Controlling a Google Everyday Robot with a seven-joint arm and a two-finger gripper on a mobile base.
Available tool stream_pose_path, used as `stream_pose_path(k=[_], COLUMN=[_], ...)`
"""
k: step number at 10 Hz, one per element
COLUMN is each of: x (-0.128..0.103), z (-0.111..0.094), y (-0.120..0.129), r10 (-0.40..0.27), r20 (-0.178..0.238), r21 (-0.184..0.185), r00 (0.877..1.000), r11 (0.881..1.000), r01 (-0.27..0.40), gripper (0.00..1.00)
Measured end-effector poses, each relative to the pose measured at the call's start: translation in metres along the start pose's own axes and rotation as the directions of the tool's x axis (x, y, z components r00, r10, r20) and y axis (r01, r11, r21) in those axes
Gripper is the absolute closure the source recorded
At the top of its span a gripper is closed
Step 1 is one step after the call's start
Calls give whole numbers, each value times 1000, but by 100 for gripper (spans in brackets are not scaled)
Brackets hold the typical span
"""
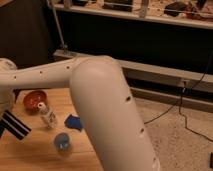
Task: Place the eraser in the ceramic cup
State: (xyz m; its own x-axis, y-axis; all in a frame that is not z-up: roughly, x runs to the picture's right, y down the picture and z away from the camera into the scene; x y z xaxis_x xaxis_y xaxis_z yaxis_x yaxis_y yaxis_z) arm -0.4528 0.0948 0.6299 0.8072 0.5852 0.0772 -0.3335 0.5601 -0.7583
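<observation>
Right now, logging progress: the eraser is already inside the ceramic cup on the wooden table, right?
No. The camera view shows the eraser at the picture's left edge by the gripper, outside the ceramic cup, which does stand on the wooden table.

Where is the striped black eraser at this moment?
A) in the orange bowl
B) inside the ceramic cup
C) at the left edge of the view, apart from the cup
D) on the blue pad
C: the eraser is at the left edge, by the gripper, well left of the ceramic cup and not touching it.
</observation>
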Motion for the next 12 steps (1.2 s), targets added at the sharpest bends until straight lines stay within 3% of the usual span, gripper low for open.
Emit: stream_pose_path(k=[4,8,12], x=[24,53,75], z=[-50,-75,-88], y=[-18,-37,-43], r10=[-23,4,4], r20=[126,182,197], r21=[-57,-100,-122], r00=[992,983,980], r11=[998,995,992], r01=[30,14,21], gripper=[99,100,100])
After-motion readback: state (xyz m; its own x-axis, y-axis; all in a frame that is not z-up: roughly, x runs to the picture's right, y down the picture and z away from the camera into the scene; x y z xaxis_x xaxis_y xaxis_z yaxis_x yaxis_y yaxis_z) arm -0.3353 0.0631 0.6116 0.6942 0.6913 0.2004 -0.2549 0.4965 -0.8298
